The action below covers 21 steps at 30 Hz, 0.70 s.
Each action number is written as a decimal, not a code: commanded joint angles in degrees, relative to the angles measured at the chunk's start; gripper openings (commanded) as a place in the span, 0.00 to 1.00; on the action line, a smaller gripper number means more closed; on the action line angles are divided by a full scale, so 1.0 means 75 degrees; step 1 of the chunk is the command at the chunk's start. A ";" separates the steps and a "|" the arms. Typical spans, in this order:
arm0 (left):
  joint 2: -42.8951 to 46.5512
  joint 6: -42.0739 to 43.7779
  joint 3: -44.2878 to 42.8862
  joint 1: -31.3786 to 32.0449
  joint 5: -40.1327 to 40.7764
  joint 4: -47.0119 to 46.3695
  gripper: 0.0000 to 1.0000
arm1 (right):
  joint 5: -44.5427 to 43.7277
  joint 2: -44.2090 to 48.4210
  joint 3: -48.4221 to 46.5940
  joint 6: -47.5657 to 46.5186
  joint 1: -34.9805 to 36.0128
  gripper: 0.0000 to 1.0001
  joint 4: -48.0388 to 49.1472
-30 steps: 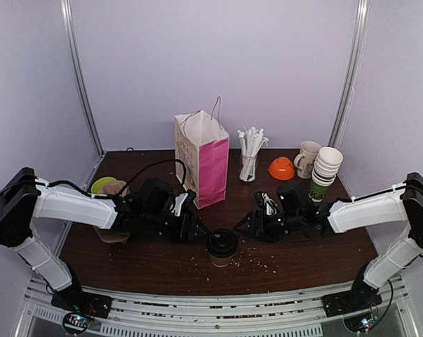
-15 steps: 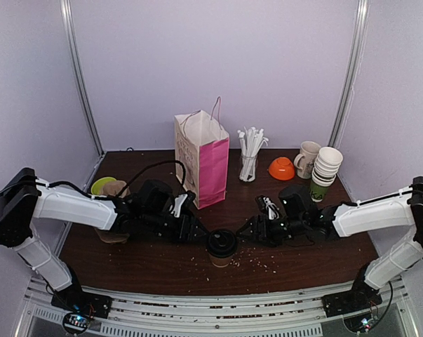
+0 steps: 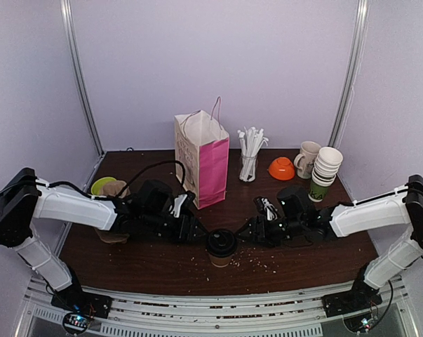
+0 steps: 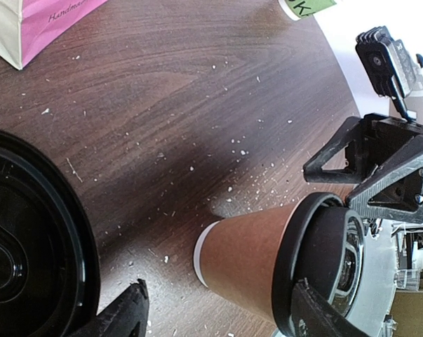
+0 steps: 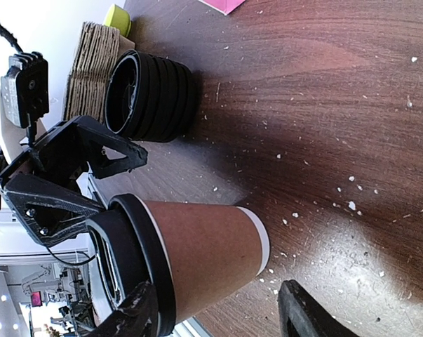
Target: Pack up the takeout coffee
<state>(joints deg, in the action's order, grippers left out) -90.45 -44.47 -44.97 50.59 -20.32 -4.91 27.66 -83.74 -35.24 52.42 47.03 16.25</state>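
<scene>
Right hand [image 3: 243,231] nearer the takeout coffee [image 3: 222,247] than before, jaws apart; left hand [image 3: 200,232] unmoved, jaws likewise apart

Right gripper [image 3: 247,229] now slightly lower in frame than a second back, forearm dropped with it. Tips edged down, closer to the cup [image 3: 222,247] at lower centre. Jaws a touch narrower.
</scene>
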 commanded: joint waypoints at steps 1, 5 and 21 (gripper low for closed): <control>-0.0208 0.0024 0.0180 -0.0007 -0.0144 -0.0286 0.72 | -0.0092 -0.0293 0.0051 -0.0135 0.0090 0.58 -0.0321; -0.0271 0.0024 0.0250 -0.0005 -0.0178 -0.0335 0.70 | -0.0327 -0.0364 -0.0041 -0.0396 0.0184 0.55 -0.0803; -0.0753 -0.0120 0.0694 0.0123 -0.0336 -0.0739 0.61 | -0.0946 -0.0842 -0.0005 -0.0637 0.0580 0.49 -0.1625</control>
<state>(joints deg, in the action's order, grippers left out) -92.25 -45.60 -42.19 50.17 -22.57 -12.40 23.86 -85.34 -38.00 48.38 49.06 12.69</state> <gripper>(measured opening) 0.627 0.489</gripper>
